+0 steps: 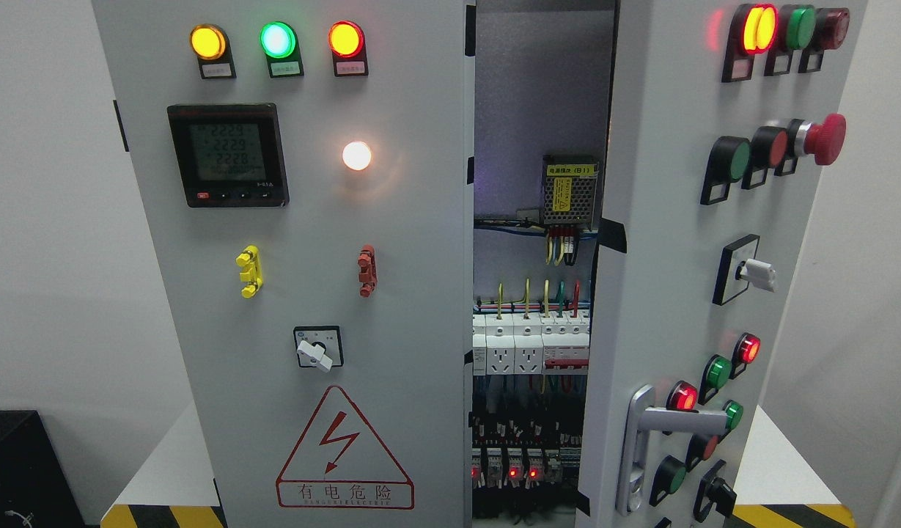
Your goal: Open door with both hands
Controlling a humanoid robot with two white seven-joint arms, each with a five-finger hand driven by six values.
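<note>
1. Head view: nearest the camera is the right door [670, 242] of a grey cabinet [545, 95], swung out toward the viewer so its face is seen at an angle. A silver handle [652, 433] sits low on it, lever pointing right.
2. No robot hand or arm shows, so I cannot tell the state of either hand's fingers.
3. The left door [391, 293] is shut and faces the camera flat. Between the two doors a tall gap shows the cabinet's inside.
4. Inside: a perforated metal box with a yellow label [569, 192] hangs high at the right; under it yellow, green and red wires [545, 290] run down to a row of white breakers [531, 345] with two sockets; lower down are dark modules with three small red lights [503, 473].
5. On the left door: three lit lamps on top, amber [207, 42], green [278, 39] and red [345, 39]; one white lamp [357, 155]; one digital meter [227, 154]; one yellow clip [249, 270] and one red clip [366, 270]; one rotary switch [317, 349]; one red warning triangle [344, 451].
6. On the right door: three lamps on top, two push buttons beside a red mushroom button [824, 138], one white-knobbed switch [747, 271], and a cluster of red and green lamps near the handle.
7. The cabinet stands on a white surface [168, 455] edged with yellow-black striping [164, 516]. White walls [47, 220] flank it; a black box [21, 469] sits at lower left.
</note>
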